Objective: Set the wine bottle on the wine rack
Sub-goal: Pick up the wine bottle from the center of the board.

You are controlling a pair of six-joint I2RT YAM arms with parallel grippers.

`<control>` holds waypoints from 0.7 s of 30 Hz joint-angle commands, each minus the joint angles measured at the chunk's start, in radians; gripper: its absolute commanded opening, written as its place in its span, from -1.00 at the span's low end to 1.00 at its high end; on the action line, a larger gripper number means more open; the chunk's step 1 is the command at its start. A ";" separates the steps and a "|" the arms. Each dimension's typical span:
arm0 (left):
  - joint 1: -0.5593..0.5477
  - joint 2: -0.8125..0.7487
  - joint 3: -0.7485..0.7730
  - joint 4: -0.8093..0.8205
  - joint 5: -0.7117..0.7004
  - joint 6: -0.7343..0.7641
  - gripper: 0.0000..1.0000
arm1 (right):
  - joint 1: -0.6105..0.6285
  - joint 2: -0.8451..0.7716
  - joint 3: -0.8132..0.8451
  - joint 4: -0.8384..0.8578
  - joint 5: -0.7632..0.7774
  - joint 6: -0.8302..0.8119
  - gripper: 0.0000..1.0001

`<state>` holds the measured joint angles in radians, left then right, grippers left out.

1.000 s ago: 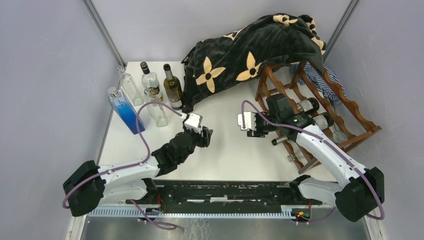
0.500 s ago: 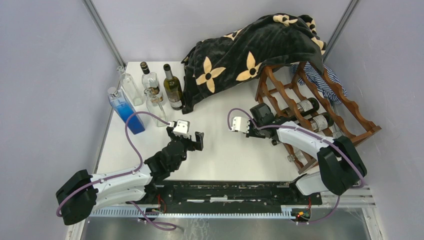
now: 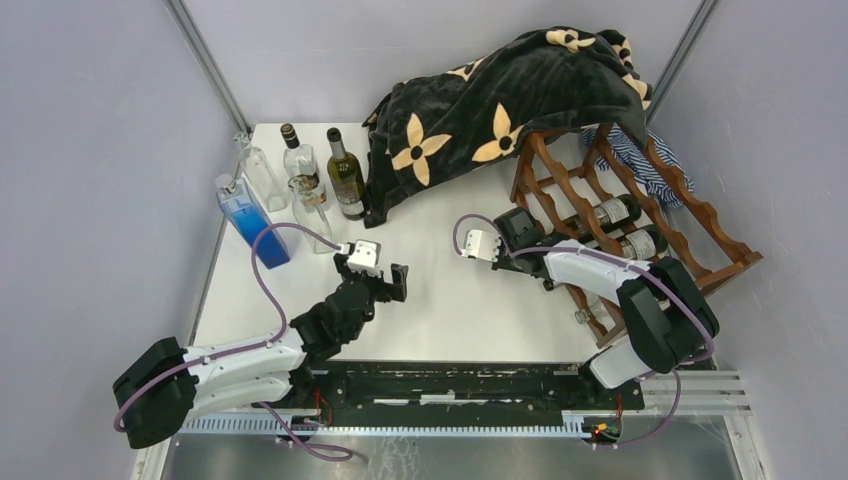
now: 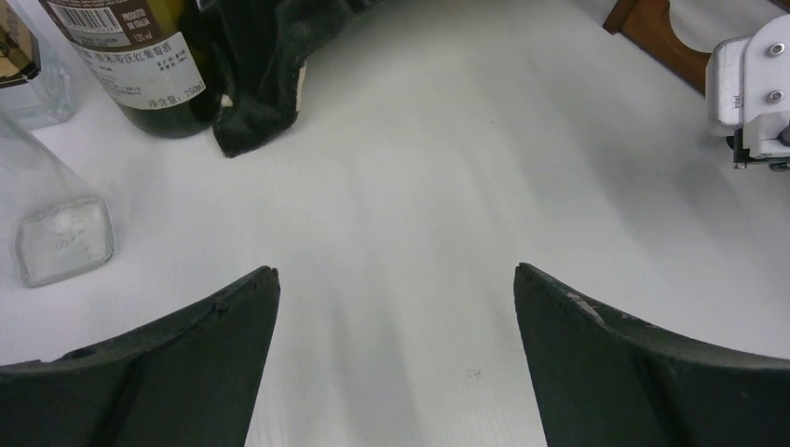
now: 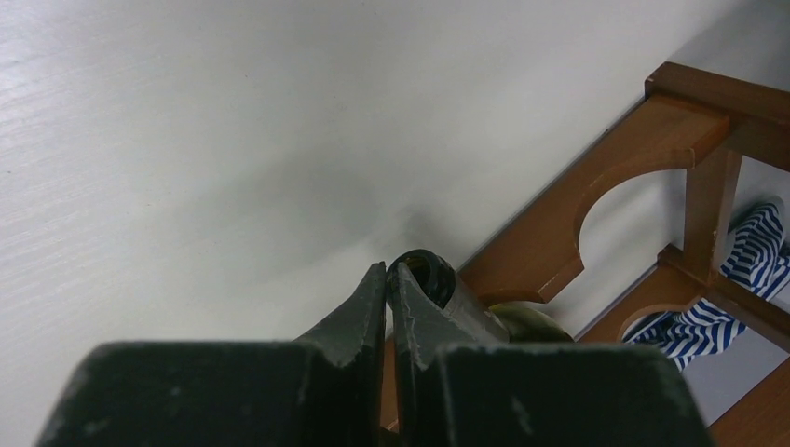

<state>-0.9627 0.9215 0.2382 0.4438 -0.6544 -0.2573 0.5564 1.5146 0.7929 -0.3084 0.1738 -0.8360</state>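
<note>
The dark reddish-brown wine rack (image 3: 700, 235) stands at the right, and two wine bottles (image 3: 612, 211) lie in it, necks to the left. My right gripper (image 3: 538, 240) is at the rack's left end. In the right wrist view it (image 5: 387, 270) is shut and empty. The dark mouth of a lying green bottle (image 5: 427, 270) is right beside its right finger, with the rack's rail (image 5: 578, 186) behind. My left gripper (image 3: 395, 283) is open and empty, low over bare table (image 4: 396, 275). A standing green wine bottle (image 3: 347, 178) is at the back left and also shows in the left wrist view (image 4: 140, 65).
A black flowered blanket (image 3: 490, 100) drapes over the rack's top and down onto the table. A blue bottle (image 3: 250, 222) and several clear bottles (image 3: 310, 215) stand at the left. A striped cloth (image 3: 645, 165) hangs behind the rack. A clear bottle (image 3: 590, 305) lies in the rack's lowest tier.
My left gripper has drawn back to the left and nearer the base. My right gripper has come down at the rack's end as its arm folded in. Little moved in the last half second.
</note>
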 commanded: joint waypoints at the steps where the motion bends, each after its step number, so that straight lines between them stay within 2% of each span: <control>1: -0.002 0.008 0.019 0.055 -0.030 -0.024 1.00 | -0.003 0.004 0.024 0.006 0.085 0.019 -0.80; 5: -0.002 0.018 0.027 0.053 -0.022 -0.020 1.00 | -0.003 -0.017 0.061 -0.073 -0.043 0.016 -0.76; 11: -0.002 0.014 0.053 0.022 0.026 -0.008 1.00 | -0.003 -0.068 0.131 -0.220 -0.380 -0.018 -0.45; 13: -0.002 0.005 0.084 -0.024 0.074 -0.010 0.97 | -0.003 -0.089 0.145 -0.252 -0.481 -0.027 -0.36; 16: -0.002 -0.021 0.144 -0.096 0.162 -0.014 0.80 | -0.004 -0.122 0.149 -0.288 -0.634 -0.049 -0.24; 21: -0.002 -0.054 0.299 -0.250 0.226 -0.017 0.81 | -0.018 -0.164 0.131 -0.333 -0.886 -0.111 -0.01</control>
<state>-0.9627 0.9035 0.3828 0.3027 -0.4988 -0.2573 0.5522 1.3952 0.9047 -0.5793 -0.4320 -0.8848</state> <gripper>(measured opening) 0.897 0.452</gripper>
